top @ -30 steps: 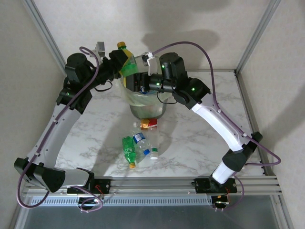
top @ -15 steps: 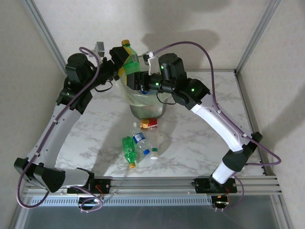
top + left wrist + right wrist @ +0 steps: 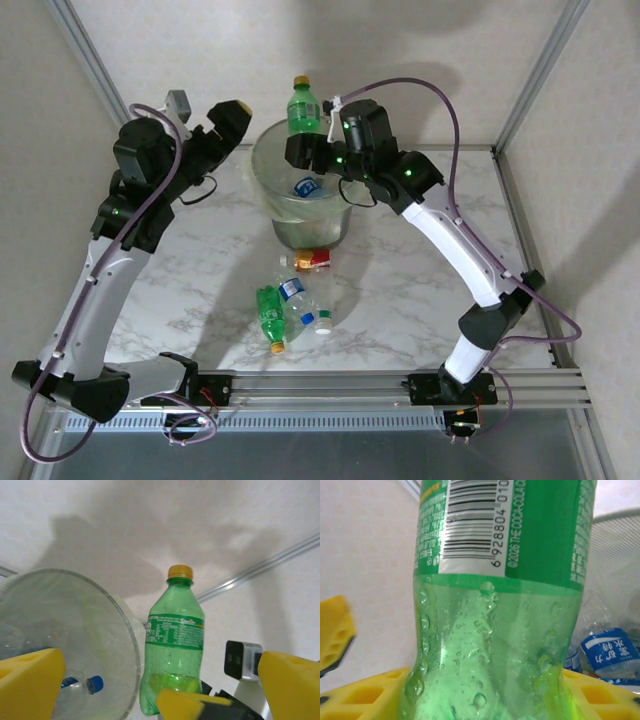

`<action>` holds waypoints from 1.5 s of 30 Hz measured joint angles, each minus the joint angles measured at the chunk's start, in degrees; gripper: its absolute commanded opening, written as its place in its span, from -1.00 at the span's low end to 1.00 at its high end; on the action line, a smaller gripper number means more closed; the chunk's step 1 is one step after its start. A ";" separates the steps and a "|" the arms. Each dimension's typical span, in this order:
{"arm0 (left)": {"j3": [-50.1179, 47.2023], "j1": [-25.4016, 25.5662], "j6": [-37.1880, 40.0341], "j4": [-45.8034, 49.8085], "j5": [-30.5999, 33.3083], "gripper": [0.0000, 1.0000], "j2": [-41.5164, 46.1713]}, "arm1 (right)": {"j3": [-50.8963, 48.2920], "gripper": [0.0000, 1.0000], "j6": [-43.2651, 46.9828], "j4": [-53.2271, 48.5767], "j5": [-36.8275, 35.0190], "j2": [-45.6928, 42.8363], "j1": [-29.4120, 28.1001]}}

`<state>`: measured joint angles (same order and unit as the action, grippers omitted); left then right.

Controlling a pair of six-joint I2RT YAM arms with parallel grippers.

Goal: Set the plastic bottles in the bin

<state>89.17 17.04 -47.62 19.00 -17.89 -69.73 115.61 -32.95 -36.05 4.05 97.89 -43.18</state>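
Now right fingers (image 3: 304, 150) pinch a dimpled green bottle (image 3: 303, 104) above the round bin (image 3: 258, 172); left fingers (image 3: 232, 113) gape empty

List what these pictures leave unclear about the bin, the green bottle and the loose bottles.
- Inside the bin, top external: the right gripper covers the far part; count unclear.
- Cap of the green bottle, right wrist: cut off by the top edge.
- The loose bottles, top external: overlapping and small; number unclear.

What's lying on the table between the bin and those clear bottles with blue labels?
One red-labelled bottle, on its side just in front of the bin; the overhead view shows it.
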 measured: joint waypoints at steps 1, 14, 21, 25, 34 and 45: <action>0.00 0.00 0.44 0.85 1.05 0.94 0.37 | 0.72 0.15 -0.44 -0.74 0.00 1.07 0.35; -3.76 -0.28 2.67 6.67 7.17 0.90 4.74 | 6.75 0.66 -2.67 -6.73 0.13 12.11 0.98; -6.47 -0.28 2.69 7.98 8.92 0.92 6.03 | 15.26 0.84 -1.79 -9.73 0.00 17.16 1.05; -8.85 -0.28 2.64 8.41 9.90 0.88 7.69 | 16.20 0.81 -1.09 -10.16 0.00 16.94 1.03; -17.16 -0.28 2.45 10.08 10.67 0.75 11.78 | 3.45 0.79 2.64 -8.26 -3.06 5.33 -0.26; -28.46 -0.26 -0.63 11.76 11.91 0.58 17.46 | -14.32 0.80 7.52 -1.68 -7.13 -14.10 -8.66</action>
<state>60.71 16.78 -48.25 30.76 -5.98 -52.27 101.30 -25.43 -37.74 -3.07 83.79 -51.83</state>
